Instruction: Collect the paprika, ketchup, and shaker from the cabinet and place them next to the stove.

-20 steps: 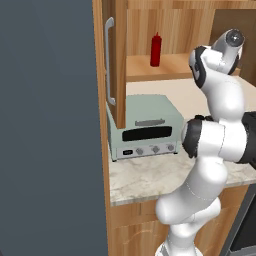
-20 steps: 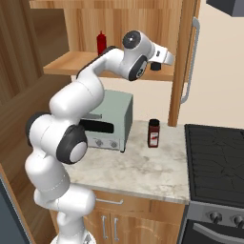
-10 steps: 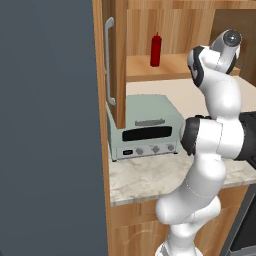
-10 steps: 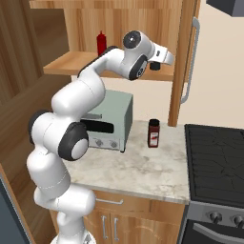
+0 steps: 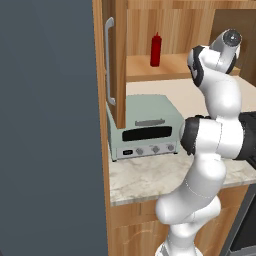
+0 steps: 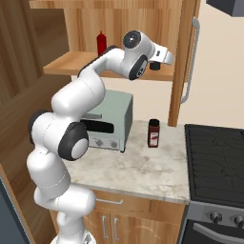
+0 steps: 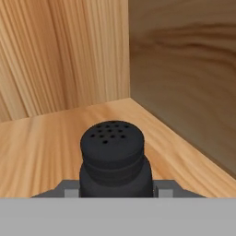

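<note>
The shaker (image 7: 112, 159) stands upright on the cabinet (image 7: 55, 124) shelf, perforated top up, fingers closed on its sides. The paprika (image 6: 153, 133) label is unreadable.

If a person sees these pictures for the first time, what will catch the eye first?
Most striking is the big white arm reaching up into the wooden cabinet, its hand shut on a small black shaker on the shelf. A red ketchup bottle stands further along that shelf, and a dark paprika jar stands on the counter beside the stove.
</note>
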